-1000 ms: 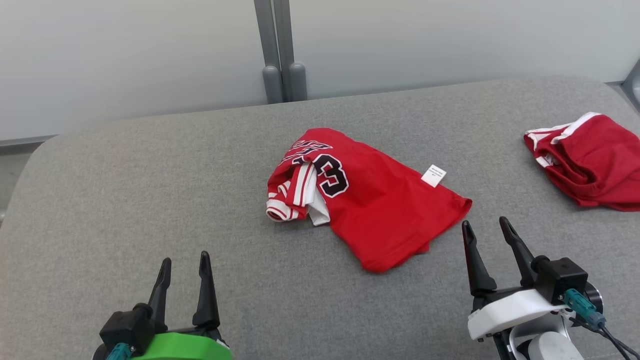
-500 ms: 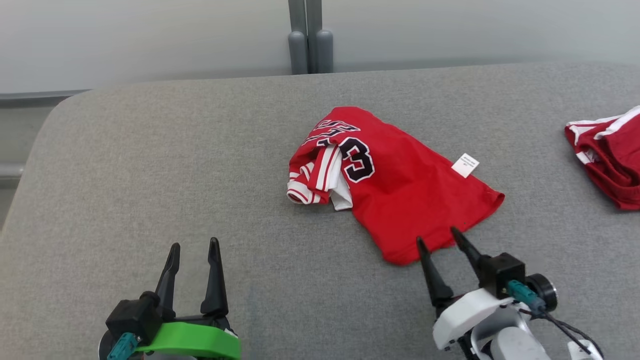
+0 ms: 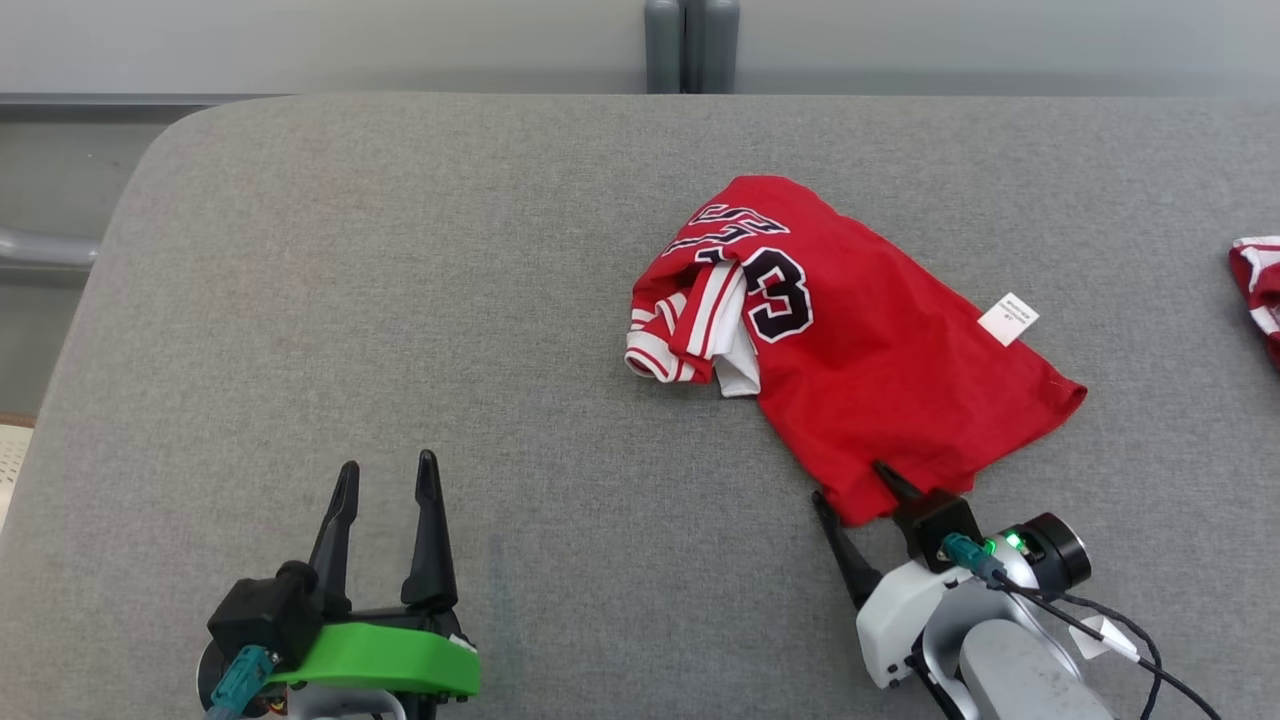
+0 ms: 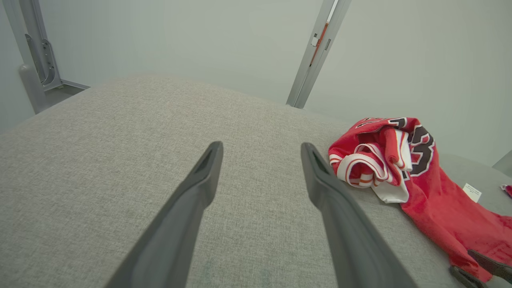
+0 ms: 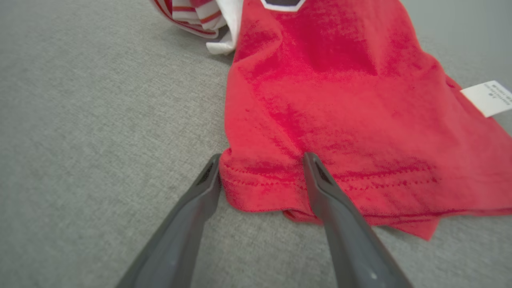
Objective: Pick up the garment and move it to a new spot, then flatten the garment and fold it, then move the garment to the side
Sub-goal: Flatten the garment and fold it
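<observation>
Garment point(image 3: 860, 340) cloth lay crumpled on the grey padded surface point(image 3: 400, 300), right of centre, its near hem corner between the spread fingers of the right gripper point(image 3: 850, 480). A second earlier that gripper had stood to the right of the corner and clear of it. Now one finger lay over the red hem and the other just beside the corner's edge, jaws wide and nothing clamped. The left gripper point(image 3: 388, 460) stayed low on the left, also wide open, well apart from the cloth.

Farther off, the garment's striped trim was bunched beside a dark number, and a white label point(image 3: 1008, 319) stuck out at its right edge. The head camera had swung since, so a second red garment point(image 3: 1258, 290) sat at the view's right border. Grey posts point(image 3: 690, 45) rose beyond the surface.
</observation>
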Available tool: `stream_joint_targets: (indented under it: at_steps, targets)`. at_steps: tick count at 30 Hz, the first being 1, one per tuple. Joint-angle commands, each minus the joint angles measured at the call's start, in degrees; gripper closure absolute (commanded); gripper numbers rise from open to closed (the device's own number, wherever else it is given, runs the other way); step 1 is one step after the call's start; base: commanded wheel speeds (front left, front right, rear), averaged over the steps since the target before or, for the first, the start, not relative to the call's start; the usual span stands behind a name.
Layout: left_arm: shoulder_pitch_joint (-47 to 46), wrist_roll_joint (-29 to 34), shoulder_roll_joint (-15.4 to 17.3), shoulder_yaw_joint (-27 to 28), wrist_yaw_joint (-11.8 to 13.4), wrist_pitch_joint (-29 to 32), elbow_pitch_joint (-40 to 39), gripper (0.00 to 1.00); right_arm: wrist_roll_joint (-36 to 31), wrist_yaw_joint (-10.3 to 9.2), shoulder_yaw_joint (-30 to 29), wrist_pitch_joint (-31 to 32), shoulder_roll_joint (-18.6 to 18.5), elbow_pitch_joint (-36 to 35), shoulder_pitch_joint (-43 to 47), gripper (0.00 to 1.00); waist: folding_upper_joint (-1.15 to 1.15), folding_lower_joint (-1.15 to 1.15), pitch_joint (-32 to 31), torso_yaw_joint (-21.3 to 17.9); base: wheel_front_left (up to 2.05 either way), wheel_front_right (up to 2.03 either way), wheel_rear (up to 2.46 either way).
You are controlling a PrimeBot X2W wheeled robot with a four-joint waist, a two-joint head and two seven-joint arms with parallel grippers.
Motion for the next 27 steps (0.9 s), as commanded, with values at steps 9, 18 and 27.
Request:
stream_joint_targets:
  at_steps: [9,18,27]
  targets:
    - [-0.74,-0.41,0.1,0.74,0.52,0.02,-0.58,0.0,0.78,-0.02,-4.79,-2.06,0.79,-3.2,-3.69,1.0,0.0,0.0,0.45,-0.22,0.0,0.0,0.0]
    - [-1.88,-0.21,0.11,-0.32,0.06,0.02,-1.47,0.0,1.6,-0.02,-9.48,0.84,-6.78,-10.71,-11.58,1.0,0.0,0.0,1.91,0.01,0.0,0.0,0.0]
    - [-4.72,0.9,0.1,-1.53,-1.02,0.02,-1.17,0.0,4.57,-0.02,-8.88,7.44,-16.55,1.09,-24.97,1.0,0.0,0.0,6.11,4.39,0.0,0.0,0.0]
